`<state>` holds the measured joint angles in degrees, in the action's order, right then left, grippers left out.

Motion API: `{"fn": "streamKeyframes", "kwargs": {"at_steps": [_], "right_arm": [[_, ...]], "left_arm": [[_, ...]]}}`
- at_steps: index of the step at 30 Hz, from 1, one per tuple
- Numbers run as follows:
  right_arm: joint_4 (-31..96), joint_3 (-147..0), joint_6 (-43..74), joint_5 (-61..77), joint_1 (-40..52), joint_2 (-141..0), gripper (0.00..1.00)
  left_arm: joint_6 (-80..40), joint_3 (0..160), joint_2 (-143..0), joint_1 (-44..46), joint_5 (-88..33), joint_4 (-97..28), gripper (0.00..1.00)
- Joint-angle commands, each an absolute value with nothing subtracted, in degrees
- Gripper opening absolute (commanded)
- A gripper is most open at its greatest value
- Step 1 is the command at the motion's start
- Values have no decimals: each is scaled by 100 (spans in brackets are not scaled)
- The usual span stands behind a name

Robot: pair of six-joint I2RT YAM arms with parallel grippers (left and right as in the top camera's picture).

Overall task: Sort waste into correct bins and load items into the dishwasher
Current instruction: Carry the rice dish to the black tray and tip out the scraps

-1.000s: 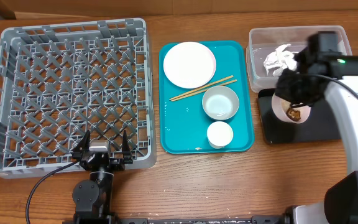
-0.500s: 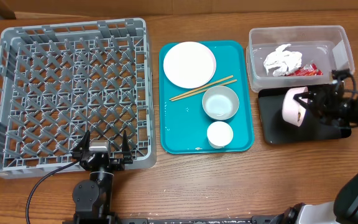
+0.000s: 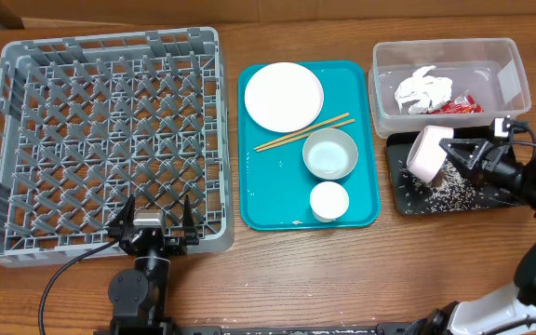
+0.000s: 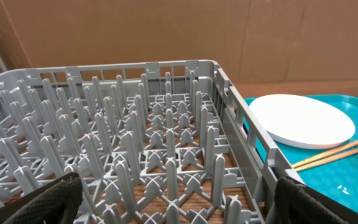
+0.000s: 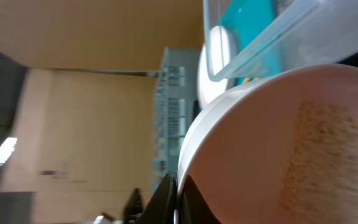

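Note:
My right gripper (image 3: 447,154) is shut on the rim of a white bowl (image 3: 426,154), tipped on its side over the black tray (image 3: 491,198). White rice grains (image 3: 452,191) lie scattered on that tray. In the right wrist view the bowl (image 5: 272,149) fills the lower right of the frame, rice stuck inside it. The clear tub (image 3: 510,65) holds the crumpled napkin (image 3: 422,91) and the red-and-silver wrapper (image 3: 456,106). The teal tray (image 3: 268,186) carries a white plate (image 3: 284,96), chopsticks (image 3: 302,131), a second bowl (image 3: 329,154) and a small cup (image 3: 328,201). My left gripper (image 3: 154,226) is open at the grey rack's (image 3: 100,135) front edge.
The rack (image 4: 135,143) fills the left wrist view, with the plate (image 4: 300,119) and chopsticks (image 4: 334,152) to its right. Brown cardboard stands behind the table. The small brown food scrap does not show.
The bowl tilted over the black tray, and rice now lies scattered there. My right gripper turned but barely moved from its place.

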<state>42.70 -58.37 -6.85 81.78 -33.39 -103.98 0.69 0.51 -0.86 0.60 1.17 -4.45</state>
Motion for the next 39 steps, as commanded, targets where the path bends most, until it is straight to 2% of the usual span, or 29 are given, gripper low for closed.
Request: {"fn": "streamKeyframes", "kwargs": {"at_steps": [1, 15, 29, 39], "right_arm": [[4268, -5791, -681, 8993, -3361, -10604, 4], [4250, -5791, -425, 8993, -3391, -10621, 4], [4528, -5793, 373, 8991, -3452, -10621, 4], [5459, -5876, -650, 8667, -3229, -10097, 4]], "left_arm": [[193, 27, -32, 30, 163, -427, 100], [196, 27, -32, 30, 163, -427, 100], [196, 27, -32, 30, 165, -427, 100], [196, 27, -32, 30, 163, -427, 100]]}}
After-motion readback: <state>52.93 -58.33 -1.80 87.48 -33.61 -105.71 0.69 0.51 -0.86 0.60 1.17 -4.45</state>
